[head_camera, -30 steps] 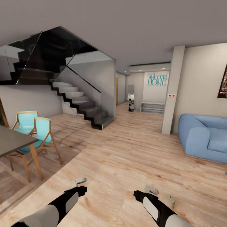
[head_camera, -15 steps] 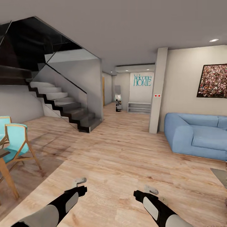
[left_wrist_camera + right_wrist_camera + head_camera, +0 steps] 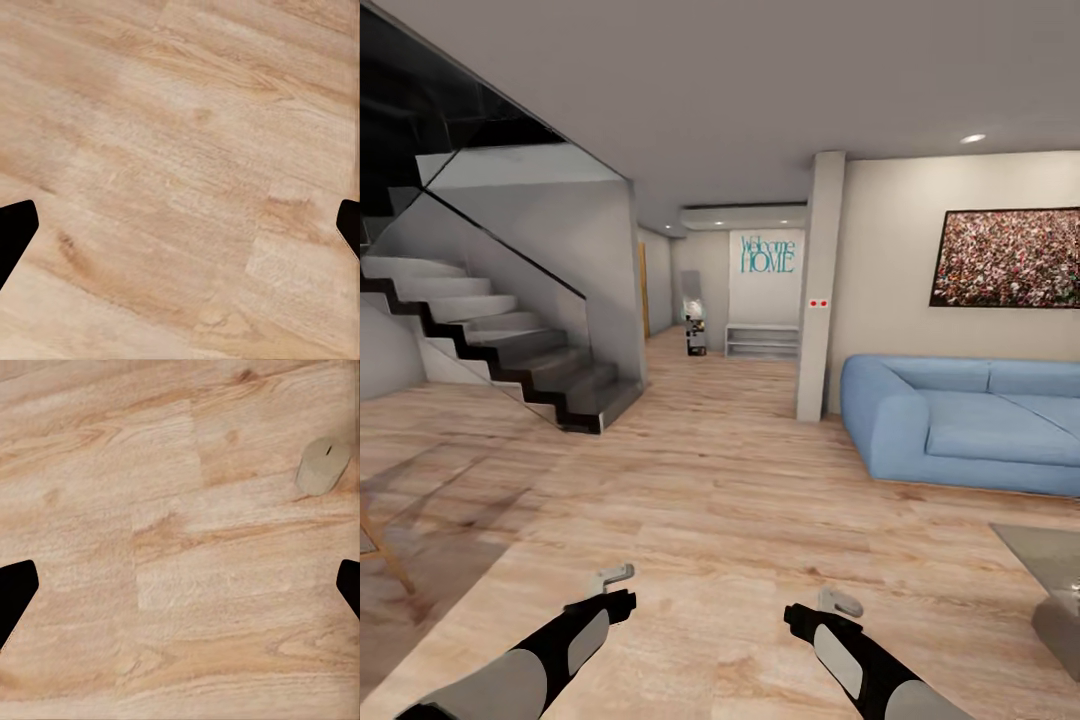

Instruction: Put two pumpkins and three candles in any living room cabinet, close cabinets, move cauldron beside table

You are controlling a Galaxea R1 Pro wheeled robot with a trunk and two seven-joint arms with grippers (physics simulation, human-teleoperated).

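Note:
A corner of the low grey glass-topped table (image 3: 1042,552) shows at the right edge of the head view, in front of the sofa. A candle stands on the floor in the right wrist view; the pumpkins, other candles, cabinet and cauldron are out of view. My left gripper (image 3: 615,585) and right gripper (image 3: 838,603) are held low over the bare wooden floor at the bottom of the head view. Through the left wrist camera, the left gripper (image 3: 180,232) is open, its dark fingertips (image 3: 15,229) wide apart with floorboards between them. The right gripper (image 3: 180,592) is open in the same way over the floor.
A blue sofa (image 3: 960,430) stands at the right under a framed picture (image 3: 1008,258). A square pillar (image 3: 818,290) rises beside it. A dark staircase with glass railing (image 3: 510,350) fills the left. A hallway with a pale shelf (image 3: 762,340) runs straight ahead. A small pale candle stands on the floor.
The camera has swung to the right: the dining table and turquoise chairs have slid out at the left, while the sofa, picture and table corner have come in. Both arms keep their pose.

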